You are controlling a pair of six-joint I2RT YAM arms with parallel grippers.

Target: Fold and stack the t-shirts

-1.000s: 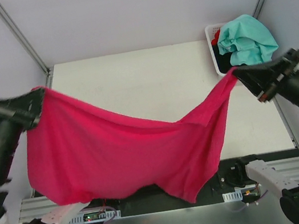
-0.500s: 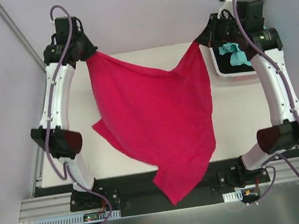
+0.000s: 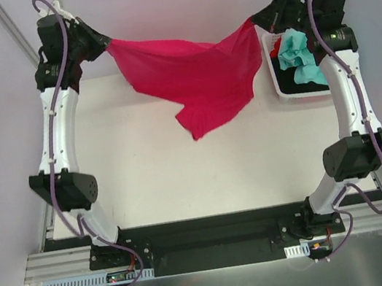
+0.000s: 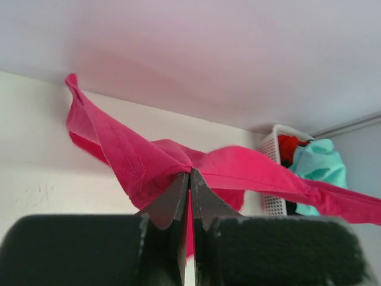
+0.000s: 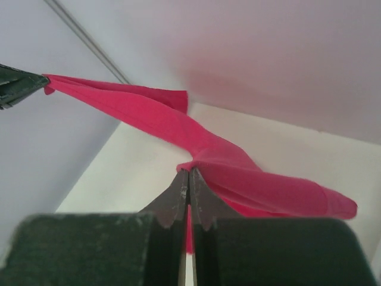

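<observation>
While the left pincer and right pincer each pinch one end of it, the pink t-shirt hangs strung between them above the far end of the tabletop, long axis left-right, slack tail drooping centre-right. Neither arm is nearer; lowering probably needs both together.

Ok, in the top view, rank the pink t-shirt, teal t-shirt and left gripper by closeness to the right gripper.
1. pink t-shirt: clamped in the right gripper, spanning left.
2. teal t-shirt: in the basket beside it.
3. left gripper: far left, holding the shirt's other end.
</observation>
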